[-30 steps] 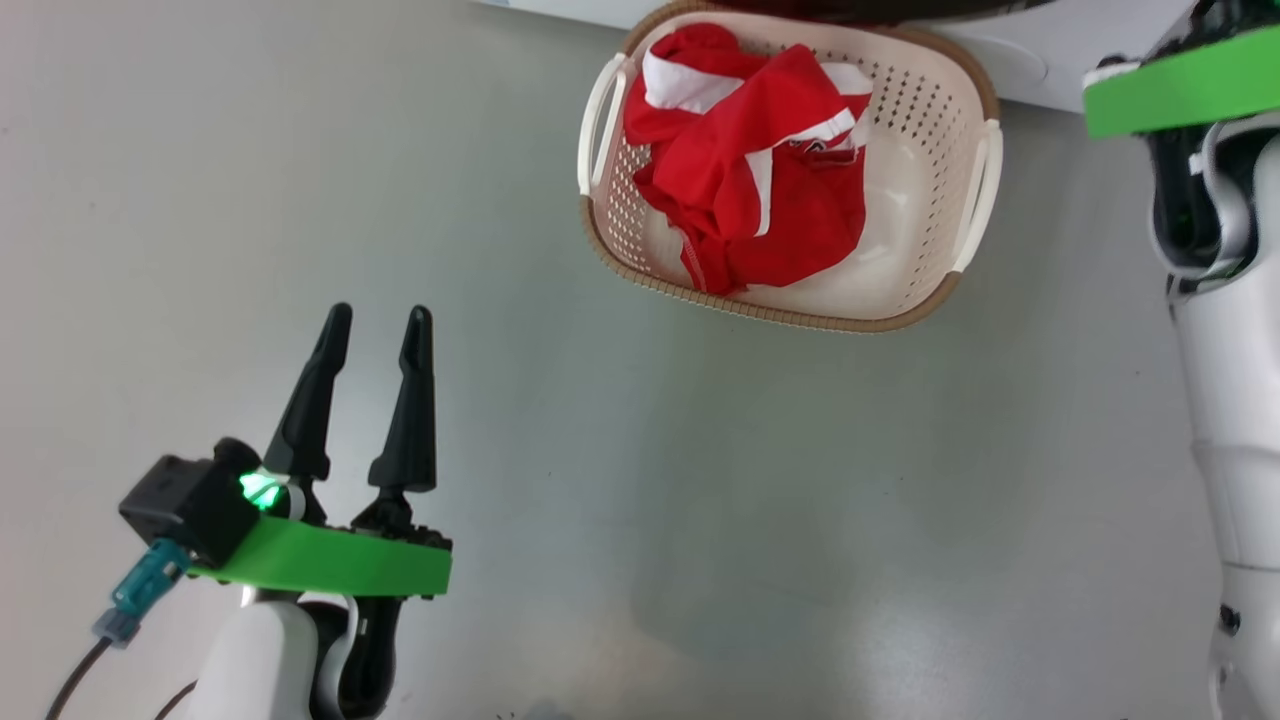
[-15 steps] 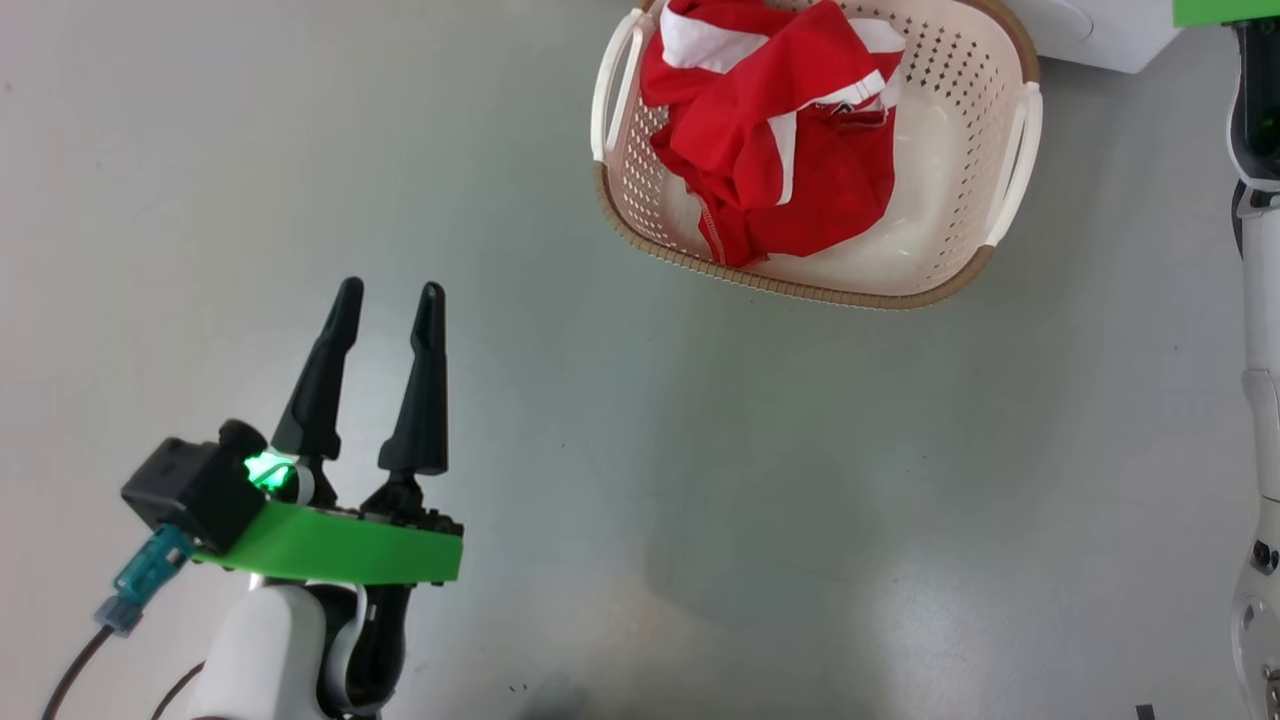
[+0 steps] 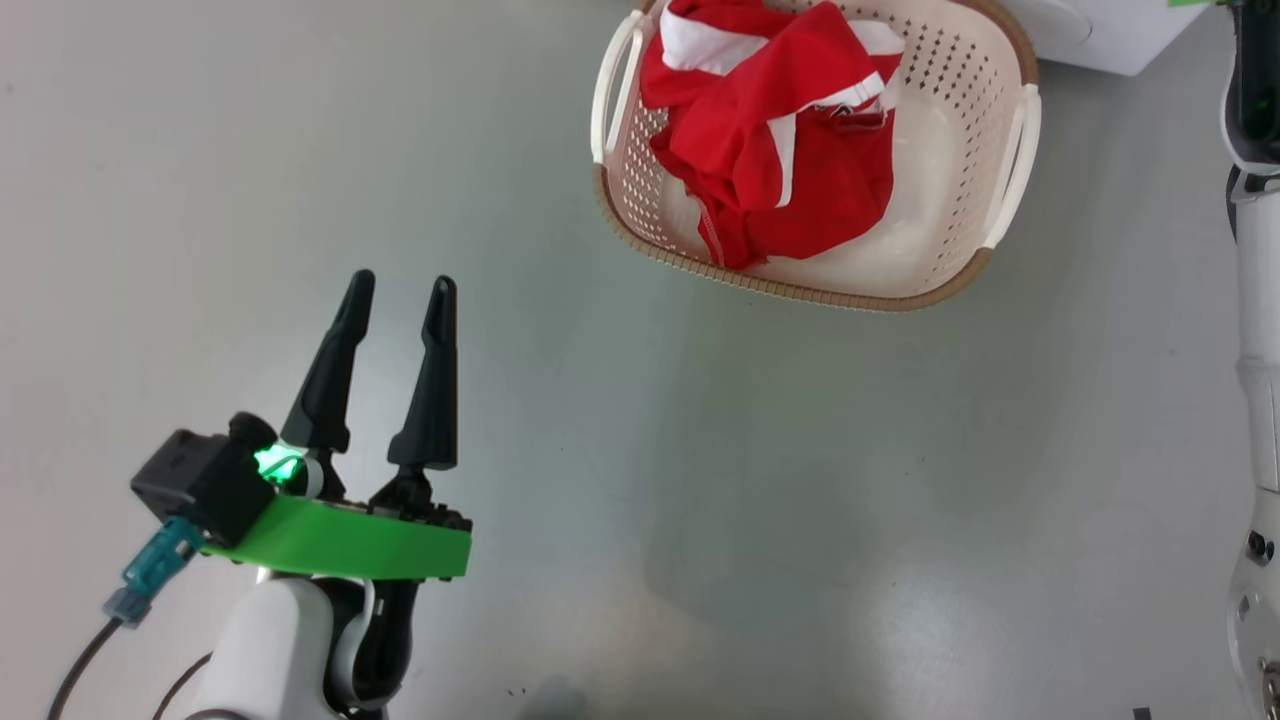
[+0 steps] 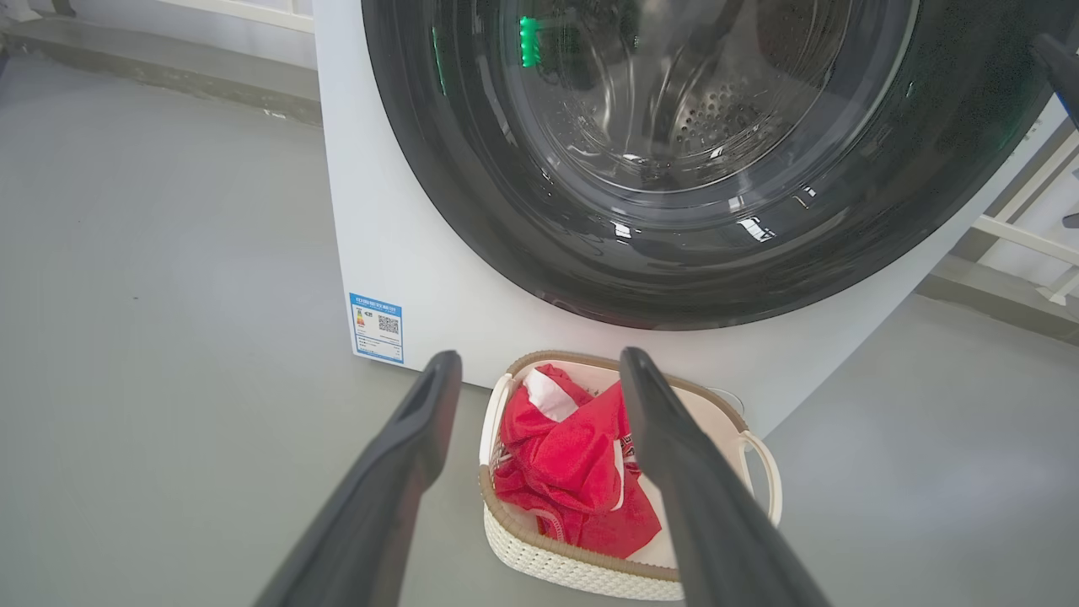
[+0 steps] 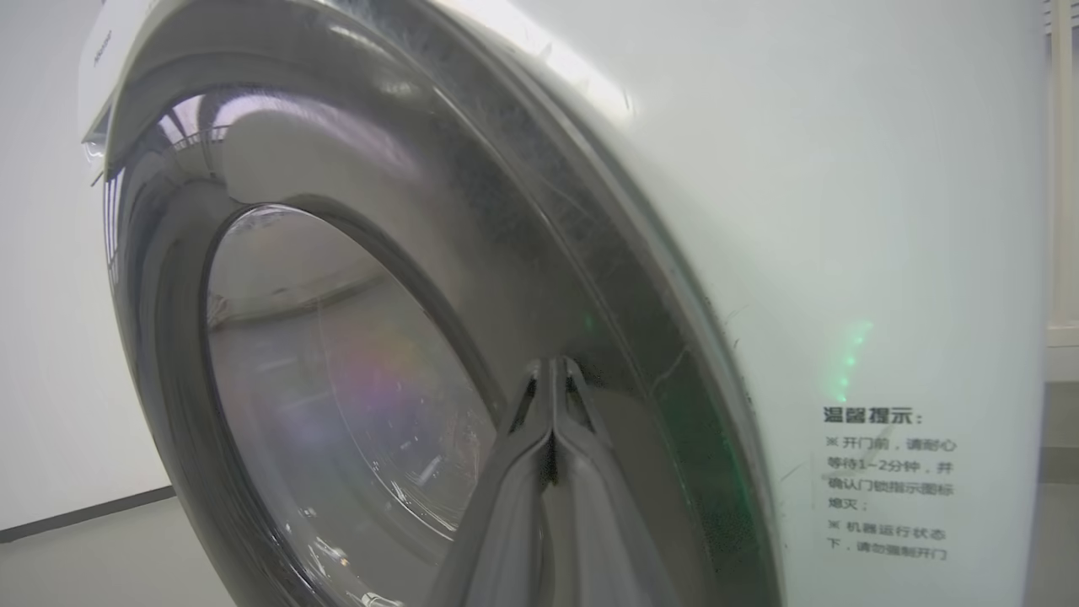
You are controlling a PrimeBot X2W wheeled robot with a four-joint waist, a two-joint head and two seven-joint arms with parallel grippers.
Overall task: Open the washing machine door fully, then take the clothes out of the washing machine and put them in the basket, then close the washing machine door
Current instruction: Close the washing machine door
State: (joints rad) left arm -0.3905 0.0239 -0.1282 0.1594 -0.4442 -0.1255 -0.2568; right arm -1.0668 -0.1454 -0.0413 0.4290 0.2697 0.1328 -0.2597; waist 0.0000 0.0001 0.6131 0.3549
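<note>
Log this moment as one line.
left gripper: open, empty | right gripper: shut, tips at washing machine door | clothes: in basket

The basket holds the clothes before the washing machine.

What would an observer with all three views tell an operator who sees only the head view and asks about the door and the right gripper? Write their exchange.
Operator: The basket is loaded on my screen. How does the door stand?
Observer: In the left wrist view the door lies flat against the machine; it looks closed.
Operator: And the right gripper?
Observer: Its own wrist view shows the right gripper shut, with the tips by the door's black rim. I cannot tell whether they touch it.
</note>
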